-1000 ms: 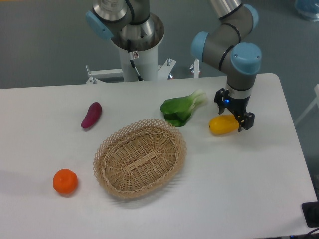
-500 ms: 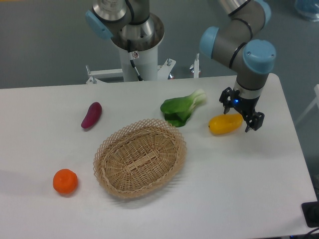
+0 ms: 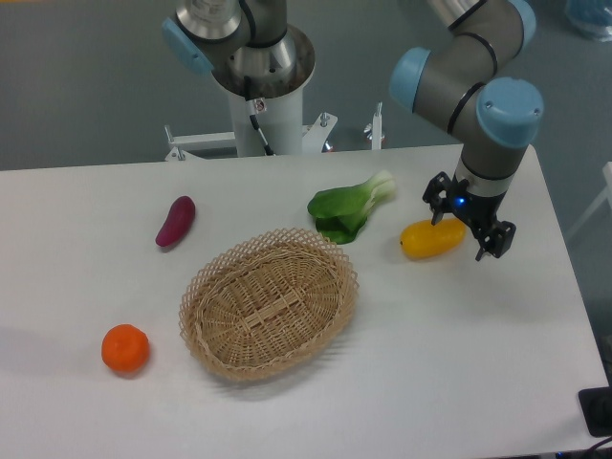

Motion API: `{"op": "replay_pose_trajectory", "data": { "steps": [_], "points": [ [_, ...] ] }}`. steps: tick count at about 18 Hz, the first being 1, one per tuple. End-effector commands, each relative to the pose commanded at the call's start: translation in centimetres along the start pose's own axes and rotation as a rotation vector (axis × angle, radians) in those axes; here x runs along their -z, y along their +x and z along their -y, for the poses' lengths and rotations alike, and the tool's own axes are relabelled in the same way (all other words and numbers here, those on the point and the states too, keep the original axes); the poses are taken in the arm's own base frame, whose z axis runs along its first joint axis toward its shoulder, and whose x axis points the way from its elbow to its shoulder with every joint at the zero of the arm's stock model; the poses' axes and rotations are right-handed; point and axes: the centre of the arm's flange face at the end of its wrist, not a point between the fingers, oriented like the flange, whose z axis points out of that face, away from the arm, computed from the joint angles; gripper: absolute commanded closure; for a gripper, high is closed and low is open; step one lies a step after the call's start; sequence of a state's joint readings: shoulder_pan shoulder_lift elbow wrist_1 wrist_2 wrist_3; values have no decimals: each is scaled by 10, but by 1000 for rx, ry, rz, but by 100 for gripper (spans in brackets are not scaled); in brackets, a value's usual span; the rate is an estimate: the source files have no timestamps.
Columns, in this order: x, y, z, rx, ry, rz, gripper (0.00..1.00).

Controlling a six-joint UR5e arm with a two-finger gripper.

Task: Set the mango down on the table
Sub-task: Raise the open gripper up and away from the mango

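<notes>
The mango [image 3: 429,239], a smooth yellow-orange oval, lies on the white table [image 3: 459,363] at the right, just right of the green leafy vegetable. My gripper [image 3: 468,229] is open. It hangs over the mango's right end and well above it. The fingers do not clamp the mango.
A green bok choy [image 3: 350,207] lies left of the mango. An empty wicker basket [image 3: 269,301] sits mid-table. A purple sweet potato [image 3: 176,221] lies at the left, and a round orange [image 3: 125,348] at the front left. The table's right edge is close to my gripper.
My gripper has drifted right and slightly up. The mango stays where it was on the table.
</notes>
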State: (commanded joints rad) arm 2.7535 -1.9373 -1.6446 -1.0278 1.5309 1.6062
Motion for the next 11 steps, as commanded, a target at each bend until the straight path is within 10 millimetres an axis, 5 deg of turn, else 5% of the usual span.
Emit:
{"op": "replay_pose_trajectory", "data": {
  "steps": [5, 11],
  "points": [
    [6, -21, 8, 22, 1, 29, 0],
    [4, -22, 8, 24, 1, 26, 0]
  ]
}}
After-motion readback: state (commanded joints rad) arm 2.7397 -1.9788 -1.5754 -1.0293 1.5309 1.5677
